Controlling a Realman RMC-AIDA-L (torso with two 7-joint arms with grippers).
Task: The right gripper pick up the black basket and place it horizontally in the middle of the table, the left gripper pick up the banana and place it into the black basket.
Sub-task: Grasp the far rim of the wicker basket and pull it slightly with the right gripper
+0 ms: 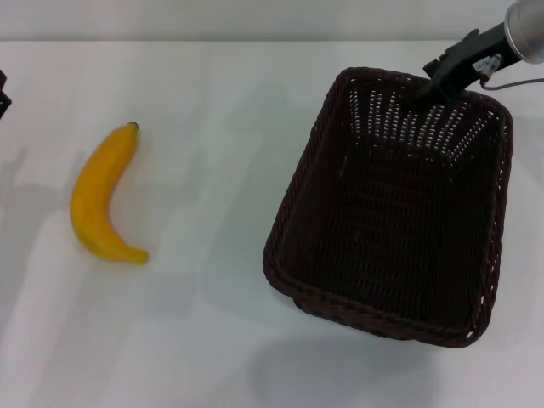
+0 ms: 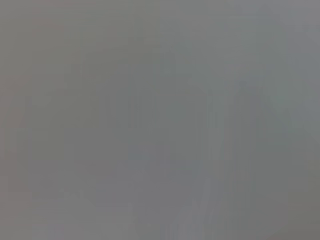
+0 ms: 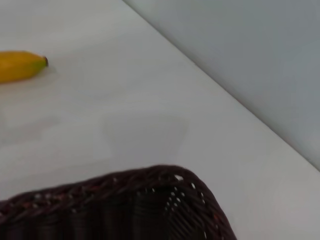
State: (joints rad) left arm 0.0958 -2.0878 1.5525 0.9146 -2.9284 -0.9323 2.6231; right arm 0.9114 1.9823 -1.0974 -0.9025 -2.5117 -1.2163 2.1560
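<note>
At basket (image 1: 399, 212) rim: right fingers (image 1: 422, 87).

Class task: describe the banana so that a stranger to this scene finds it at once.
Start at the white table; a big dark basket fills its right half. The banana lies alone on the left, well apart from it: small, curved and bright yellow with a dark stem tip.

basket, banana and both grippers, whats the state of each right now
black basket: upright, empty, sitting flat on the right of the table
banana: lying flat on the table, left side, untouched
right gripper: at the basket's far rim
left gripper: at the left edge, away from the banana
</note>
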